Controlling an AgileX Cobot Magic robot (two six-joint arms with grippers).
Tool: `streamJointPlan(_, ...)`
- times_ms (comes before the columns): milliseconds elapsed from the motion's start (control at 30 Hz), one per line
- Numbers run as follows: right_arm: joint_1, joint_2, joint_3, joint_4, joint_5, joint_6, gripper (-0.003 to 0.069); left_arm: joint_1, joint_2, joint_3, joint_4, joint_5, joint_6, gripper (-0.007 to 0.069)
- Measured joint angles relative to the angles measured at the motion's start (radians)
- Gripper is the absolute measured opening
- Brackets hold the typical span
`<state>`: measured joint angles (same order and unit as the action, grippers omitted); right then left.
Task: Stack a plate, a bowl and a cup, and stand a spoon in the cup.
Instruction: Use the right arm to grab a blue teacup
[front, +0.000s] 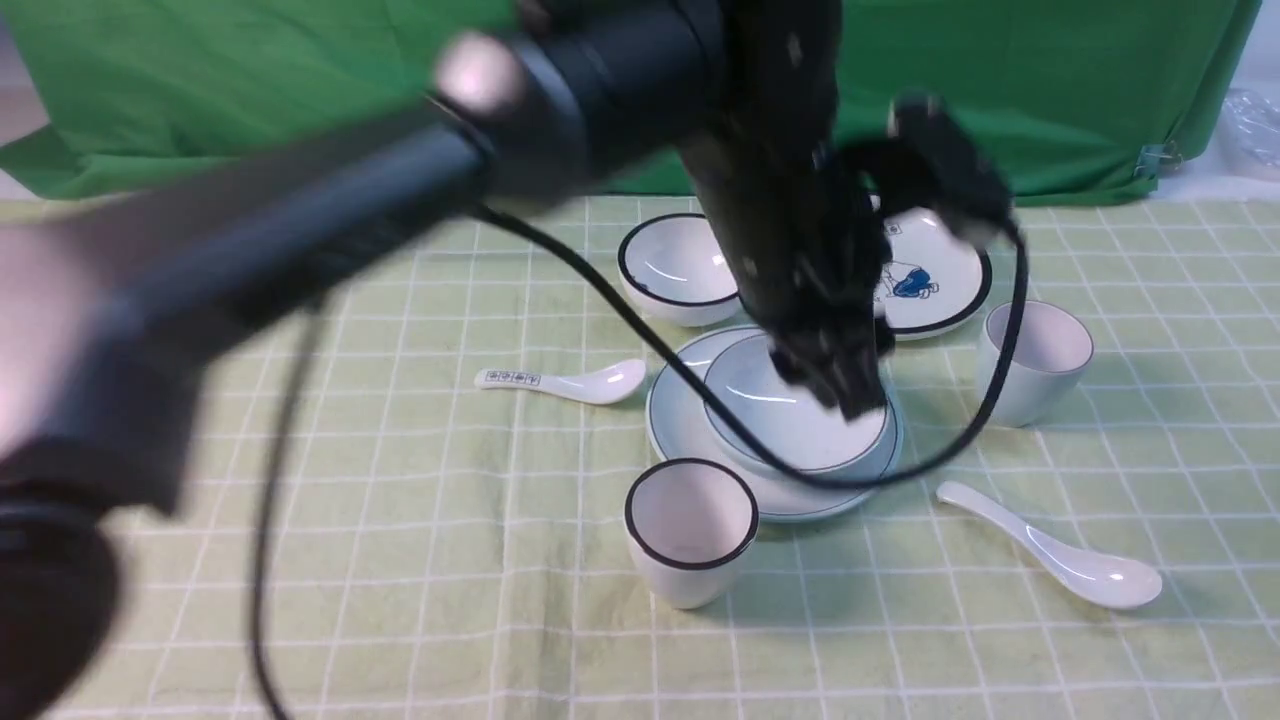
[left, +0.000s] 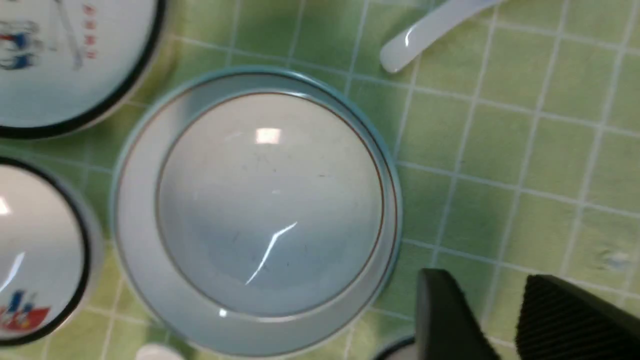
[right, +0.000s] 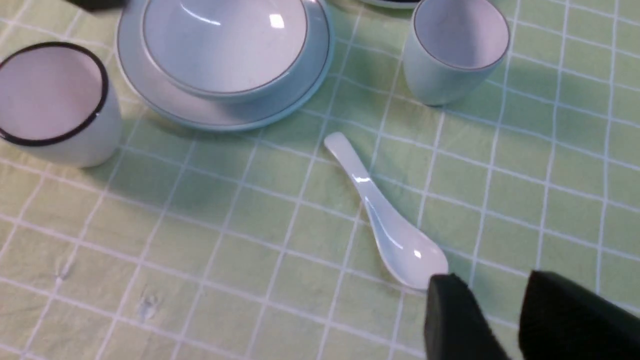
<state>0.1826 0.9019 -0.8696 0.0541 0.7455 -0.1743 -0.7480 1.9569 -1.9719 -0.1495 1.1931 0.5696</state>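
Observation:
The bowl (front: 790, 425) sits in the plate (front: 680, 430) at the table's middle. My left gripper (front: 835, 385) hangs over the bowl's far right rim. In the left wrist view the left gripper (left: 485, 277) is open and empty beside the bowl (left: 270, 200) and plate (left: 135, 215). The cup (front: 1035, 360) stands upright to the right of the stack. The spoon (front: 1060, 560) lies flat at the front right. My right gripper (right: 492, 280) is open and empty, just past the spoon's (right: 385, 220) scoop end, with the cup (right: 455, 50) farther off.
A black-rimmed cup (front: 690, 530) stands just clear of the plate's front left edge. A black-rimmed bowl (front: 675, 265) and a plate with drawn figures (front: 930, 285) sit behind the stack. A spoon with a marked handle (front: 565, 382) lies to the left. My left arm's cable (front: 620, 310) loops over the stack.

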Motion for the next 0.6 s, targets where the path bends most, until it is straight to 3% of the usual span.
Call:
streamJointPlan(100, 0.0, 0.217, -0.126, 0.0, -0.003, -0.032, 0.0251, 0.0, -0.178, 0.065, 0.006, 0.002, -0.066, 0.0035)
streamJointPlan(167, 0.0, 0.323, -0.192, 0.0, -0.005, -0.056, 0.0265, 0.0, -0.285, 0.144, 0.011, 0.006, -0.096, 0.0011)
streamJointPlan(333, 0.0, 0.594, -0.381, 0.0, 0.031, -0.081, 0.0356, 0.0, -0.59, 0.451, 0.02, -0.098, -0.16, 0.0)
streamJointPlan(467, 0.0, 0.784, -0.524, 0.0, 0.081, -0.093, 0.0432, 0.0, -0.87, 0.759, 0.013, -0.319, -0.226, 0.0)
streamJointPlan(600, 0.0, 0.928, -0.631, 0.0, 0.095, -0.106, 0.0451, 0.0, -1.107, 1.007, -0.019, -0.486, -0.244, 0.0)
